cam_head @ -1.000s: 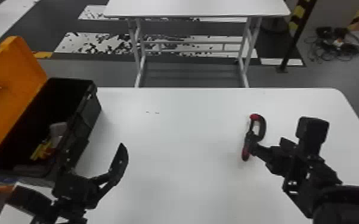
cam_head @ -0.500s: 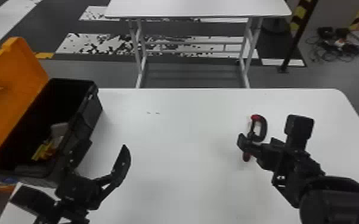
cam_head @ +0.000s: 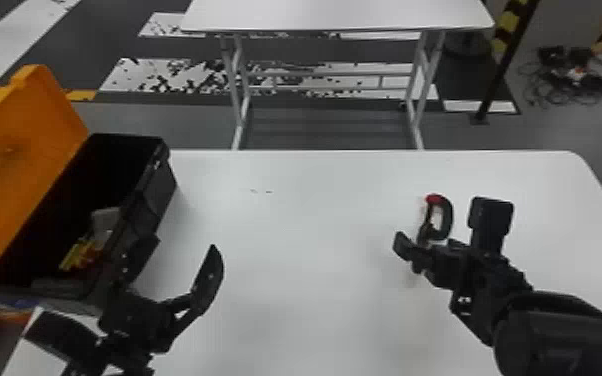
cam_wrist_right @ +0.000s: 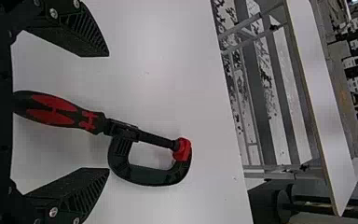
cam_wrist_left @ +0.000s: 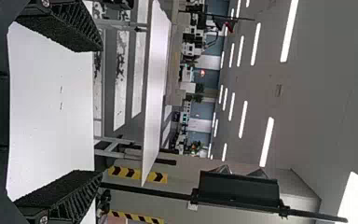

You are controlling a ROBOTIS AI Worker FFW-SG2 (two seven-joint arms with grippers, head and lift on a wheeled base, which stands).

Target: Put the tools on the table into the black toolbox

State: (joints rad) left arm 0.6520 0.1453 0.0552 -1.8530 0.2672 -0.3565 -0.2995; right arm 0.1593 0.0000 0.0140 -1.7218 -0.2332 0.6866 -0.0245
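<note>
On the right half of the table lies a C-clamp [cam_head: 445, 217] with a red tip and a red-and-black handle. My right gripper [cam_head: 422, 250] is over its handle end, with the clamp's frame beyond. In the right wrist view, the C-clamp [cam_wrist_right: 151, 175] has its handle between the spread fingers of the right gripper [cam_wrist_right: 107, 112], touching neither. The black toolbox [cam_head: 157, 200] stands at the table's left, lid raised, yellow-handled and grey items inside. Beside its near right side is my left gripper [cam_head: 182, 255]. The left gripper [cam_wrist_left: 101, 111] is open and holds nothing in the left wrist view.
An orange lid [cam_head: 25, 150] leans back at the toolbox's left. The white table [cam_head: 305, 240] has its far edge well beyond the clamp. Past it stands a second white table [cam_head: 335, 15], with a dark post [cam_head: 507, 60] and a heap of cables [cam_head: 575, 75] to its right.
The right gripper and forearm have shifted left over the clamp's handle, and the gripper has turned somewhat. The left gripper has stayed where it was. The clamp has stayed in place.
</note>
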